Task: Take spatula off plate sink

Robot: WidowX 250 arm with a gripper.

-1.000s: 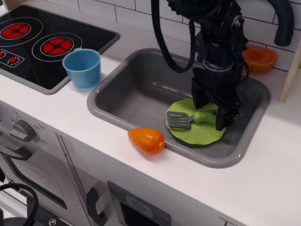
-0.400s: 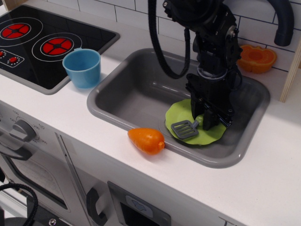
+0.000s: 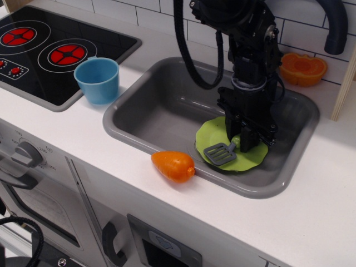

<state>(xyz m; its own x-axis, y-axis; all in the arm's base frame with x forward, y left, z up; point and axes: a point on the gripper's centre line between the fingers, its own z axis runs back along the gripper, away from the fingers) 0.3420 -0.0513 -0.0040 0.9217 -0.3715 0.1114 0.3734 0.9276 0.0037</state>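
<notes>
The spatula (image 3: 220,153) lies on the lime-green plate (image 3: 207,138) at the front right of the grey sink (image 3: 161,105). Its grey slotted blade points toward the front left, over the plate's front edge. My gripper (image 3: 245,146) stands upright over the plate, its black fingers closed around the spatula's green handle, which is mostly hidden between them. The plate sits flat on the sink floor, its right part hidden behind the gripper.
An orange toy vegetable (image 3: 173,166) lies on the counter at the sink's front rim. A blue cup (image 3: 98,79) stands left of the sink beside the black stovetop (image 3: 33,55). An orange halved fruit (image 3: 303,68) and the dark faucet (image 3: 336,28) are behind the sink.
My gripper moved left and down onto the spatula's handle and closed. The blade swung toward the front of the plate and shifted slightly right.
</notes>
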